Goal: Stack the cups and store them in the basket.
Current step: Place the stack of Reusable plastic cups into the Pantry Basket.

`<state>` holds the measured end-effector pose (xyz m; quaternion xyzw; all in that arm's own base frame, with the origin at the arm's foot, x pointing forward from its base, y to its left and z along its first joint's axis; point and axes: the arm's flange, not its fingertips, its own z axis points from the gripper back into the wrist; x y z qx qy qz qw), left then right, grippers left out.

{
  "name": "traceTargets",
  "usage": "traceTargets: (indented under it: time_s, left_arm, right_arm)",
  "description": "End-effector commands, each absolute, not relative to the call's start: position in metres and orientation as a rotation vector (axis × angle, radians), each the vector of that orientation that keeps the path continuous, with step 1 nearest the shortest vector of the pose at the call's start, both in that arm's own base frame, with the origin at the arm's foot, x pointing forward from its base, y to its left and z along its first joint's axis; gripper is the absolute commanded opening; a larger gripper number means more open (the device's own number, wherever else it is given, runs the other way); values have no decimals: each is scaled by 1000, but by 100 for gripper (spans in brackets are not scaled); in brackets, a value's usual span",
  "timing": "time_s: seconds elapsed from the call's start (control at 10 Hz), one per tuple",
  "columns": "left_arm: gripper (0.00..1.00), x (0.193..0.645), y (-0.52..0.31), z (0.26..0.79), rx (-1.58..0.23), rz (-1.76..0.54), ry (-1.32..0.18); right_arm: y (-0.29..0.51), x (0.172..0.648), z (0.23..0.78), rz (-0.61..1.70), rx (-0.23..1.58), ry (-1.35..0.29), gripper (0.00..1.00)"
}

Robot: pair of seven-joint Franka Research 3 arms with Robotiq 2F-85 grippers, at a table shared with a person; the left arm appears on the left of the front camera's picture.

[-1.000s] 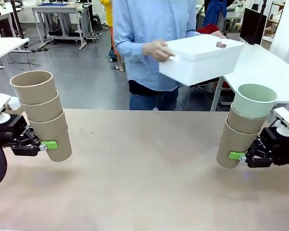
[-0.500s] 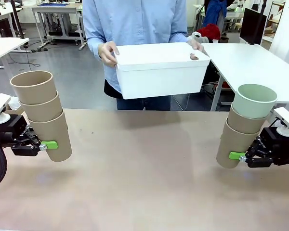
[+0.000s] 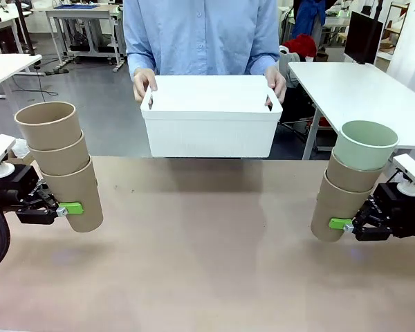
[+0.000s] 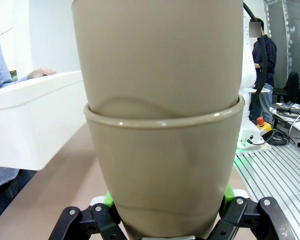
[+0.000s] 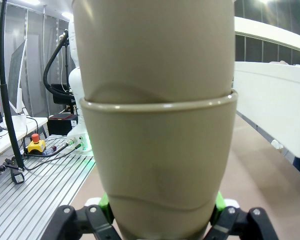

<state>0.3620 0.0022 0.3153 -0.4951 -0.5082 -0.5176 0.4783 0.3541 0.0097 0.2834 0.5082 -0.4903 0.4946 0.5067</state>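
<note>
Clamping the lowest cup of a tilted tan stack (image 3: pixel 62 166), the left fingers (image 3: pixel 70 208) hold it above the worktop (image 3: pixel 207 242) at left. The right fingers (image 3: pixel 340 223) grip the bottom of a mint-topped stack (image 3: pixel 353 187) at right. Between them, a person's hands (image 3: pixel 144 83) hold the basket (image 3: pixel 211 128) over the far edge.

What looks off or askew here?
Nothing spilled or damaged. Both stacks of matte tapered cups lean outward: the all-tan stack in the left gripper, the mint-topped stack in the right gripper. The white plastic basket is in the person's hands at the table's far edge.
</note>
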Motion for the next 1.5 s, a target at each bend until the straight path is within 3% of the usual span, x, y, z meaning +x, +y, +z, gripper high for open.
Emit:
traceTargets:
  time_s: [0.0,1.4]
  left_arm:
    - [85,362,2,318,-1211,-1270,-1250]
    - [85,362,2,318,-1211,-1270,-1250]
  right_arm:
    - [12,357,287,1182,1219,-1206,83]
    - [12,357,287,1182,1219,-1206,83]
